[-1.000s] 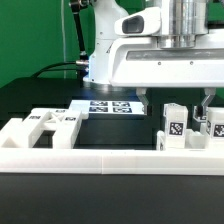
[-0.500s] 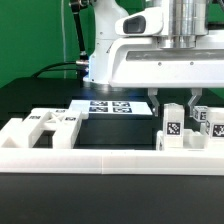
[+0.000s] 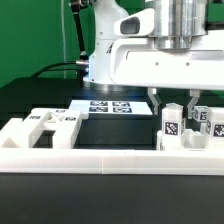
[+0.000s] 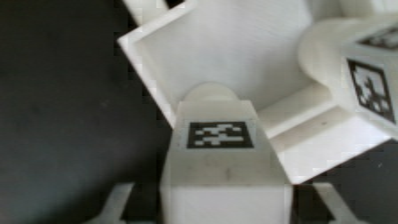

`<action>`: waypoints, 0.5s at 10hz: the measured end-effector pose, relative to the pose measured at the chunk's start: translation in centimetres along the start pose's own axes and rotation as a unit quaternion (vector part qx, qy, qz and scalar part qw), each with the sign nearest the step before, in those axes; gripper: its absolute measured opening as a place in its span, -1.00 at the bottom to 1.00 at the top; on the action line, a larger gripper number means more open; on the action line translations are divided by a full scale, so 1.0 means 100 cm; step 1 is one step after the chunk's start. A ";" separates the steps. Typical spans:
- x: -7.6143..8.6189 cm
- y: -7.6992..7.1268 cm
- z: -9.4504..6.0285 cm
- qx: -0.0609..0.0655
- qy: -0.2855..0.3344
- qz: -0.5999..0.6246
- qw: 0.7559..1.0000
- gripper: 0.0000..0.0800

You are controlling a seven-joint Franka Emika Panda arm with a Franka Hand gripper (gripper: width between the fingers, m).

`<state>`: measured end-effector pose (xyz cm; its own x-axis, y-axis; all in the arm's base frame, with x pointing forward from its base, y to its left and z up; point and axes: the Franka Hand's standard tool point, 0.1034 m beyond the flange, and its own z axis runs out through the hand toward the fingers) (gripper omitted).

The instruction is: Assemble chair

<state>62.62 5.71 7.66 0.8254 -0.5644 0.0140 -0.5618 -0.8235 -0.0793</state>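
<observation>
Holds upright tagged chair piece point(image 3: 172, 124) pinched in narrow-set gripper point(image 3: 172, 100), just behind low border rail point(image 3: 100, 147), toward the exterior view's right. Crowded by tagged neighbour pieces point(image 3: 211, 122) just beside; slotted panel point(image 3: 45, 122) well apart; bare black table point(image 3: 110, 128) between, the marker board point(image 3: 108, 105) behind.

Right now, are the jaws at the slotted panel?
No, the jaws are at the upright tagged piece on the exterior view's right; the slotted panel lies apart on its left.
</observation>
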 end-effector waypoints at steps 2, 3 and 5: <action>-0.002 -0.001 0.001 0.000 -0.001 0.096 0.995 -0.27; -0.003 -0.002 0.001 0.001 -0.001 0.166 0.986 -0.27; -0.003 -0.003 0.001 0.002 -0.002 0.250 0.968 -0.27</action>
<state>62.50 6.14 7.59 0.4505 -0.8923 -0.0305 -0.8910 -0.4471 -0.0789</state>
